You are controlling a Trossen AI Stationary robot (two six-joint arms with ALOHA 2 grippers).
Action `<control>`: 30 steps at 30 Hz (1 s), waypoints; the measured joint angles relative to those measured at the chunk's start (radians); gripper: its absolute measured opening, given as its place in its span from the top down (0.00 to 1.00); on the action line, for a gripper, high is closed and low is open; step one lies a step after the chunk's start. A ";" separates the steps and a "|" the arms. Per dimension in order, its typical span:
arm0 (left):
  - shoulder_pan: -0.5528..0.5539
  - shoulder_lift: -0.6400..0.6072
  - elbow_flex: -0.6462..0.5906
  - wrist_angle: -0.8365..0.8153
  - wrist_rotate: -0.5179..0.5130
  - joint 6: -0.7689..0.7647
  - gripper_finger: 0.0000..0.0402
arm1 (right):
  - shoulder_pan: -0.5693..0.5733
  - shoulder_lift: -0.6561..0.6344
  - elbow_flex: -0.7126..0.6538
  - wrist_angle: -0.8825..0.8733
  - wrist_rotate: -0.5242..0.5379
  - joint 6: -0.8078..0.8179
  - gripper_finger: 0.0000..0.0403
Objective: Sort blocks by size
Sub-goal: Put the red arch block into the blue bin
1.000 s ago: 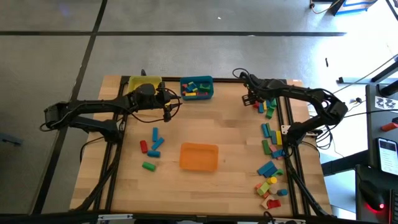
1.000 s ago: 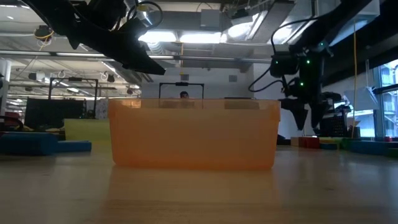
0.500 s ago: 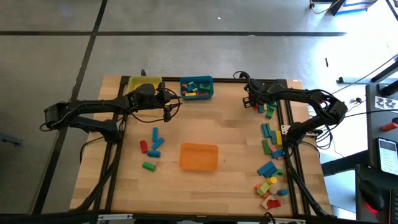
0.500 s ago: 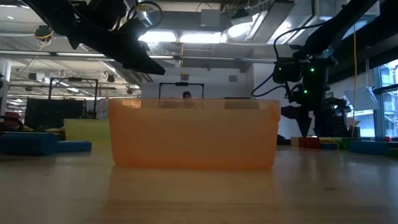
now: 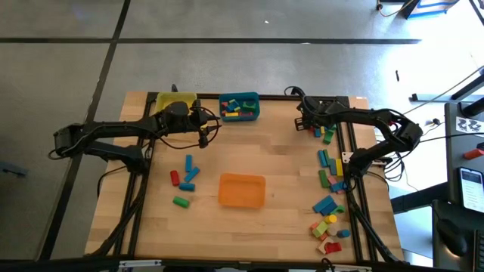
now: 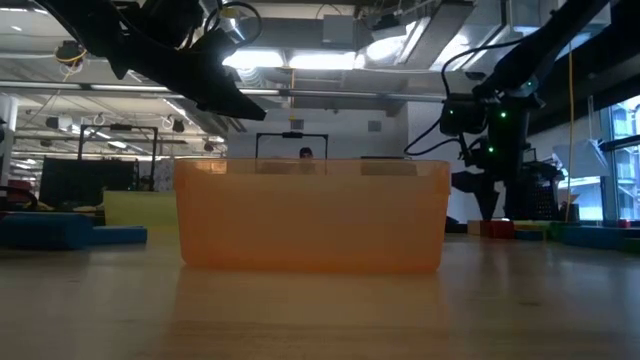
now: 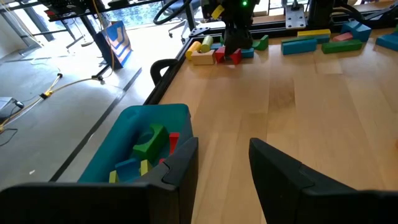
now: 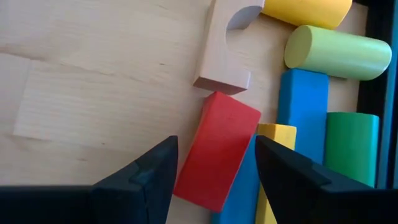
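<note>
Red, the rectangular block [image 8: 216, 149] at the tabletop's far right edge sits between our right gripper [image 8: 214, 168]'s parted fingers, lined up to be picked, while our left gripper [image 7: 222, 163] waits open beside the teal bin [image 7: 118, 148].

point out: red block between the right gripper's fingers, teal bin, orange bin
red block [image 8: 216, 149], right wrist view, middle of its top face.
teal bin [image 5: 253, 98], high view, its right rim.
orange bin [image 5: 242, 190], high view, bare floor inside.
</note>
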 joint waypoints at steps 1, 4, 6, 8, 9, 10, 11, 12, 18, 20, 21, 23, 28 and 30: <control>0.000 0.000 0.000 0.000 0.000 -0.001 0.68 | 0.000 0.000 -0.009 0.012 -0.003 0.001 0.48; 0.000 0.000 0.000 0.000 0.000 -0.002 0.68 | 0.000 0.001 -0.043 0.060 -0.028 0.005 0.48; 0.000 0.000 0.000 0.000 0.000 -0.002 0.68 | 0.000 0.001 -0.064 0.094 -0.032 0.004 0.48; 0.000 0.000 0.000 0.000 0.000 -0.002 0.68 | 0.000 0.000 -0.079 0.121 -0.026 0.002 0.48; 0.000 0.000 0.000 0.000 0.000 -0.002 0.68 | 0.000 0.000 -0.084 0.130 -0.023 0.000 0.48; 0.000 0.000 0.000 0.000 0.000 -0.002 0.68 | 0.000 0.000 -0.086 0.137 -0.022 -0.001 0.48; 0.000 0.000 0.000 0.000 0.000 -0.001 0.68 | 0.000 0.000 -0.087 0.139 -0.021 -0.003 0.48; 0.000 0.000 0.000 0.000 0.000 0.001 0.68 | 0.000 0.000 -0.088 0.143 -0.021 -0.006 0.48; 0.000 0.000 0.000 0.000 0.000 0.001 0.68 | 0.000 0.000 -0.089 0.152 -0.018 -0.037 0.57; 0.000 0.000 0.000 0.000 0.000 0.001 0.68 | 0.000 0.000 -0.089 0.152 -0.019 -0.053 0.62; 0.000 0.000 0.000 0.000 0.000 0.001 0.68 | 0.000 0.000 -0.089 0.152 -0.019 -0.056 0.65; 0.000 0.000 0.000 0.000 0.000 0.001 0.68 | 0.001 0.000 -0.089 0.152 -0.020 -0.062 0.67; 0.000 0.000 0.000 0.000 0.000 0.001 0.68 | 0.002 -0.003 -0.088 0.151 -0.025 -0.083 0.67; 0.000 0.000 0.000 0.000 0.000 0.002 0.68 | 0.002 -0.006 -0.079 0.126 -0.039 -0.083 0.65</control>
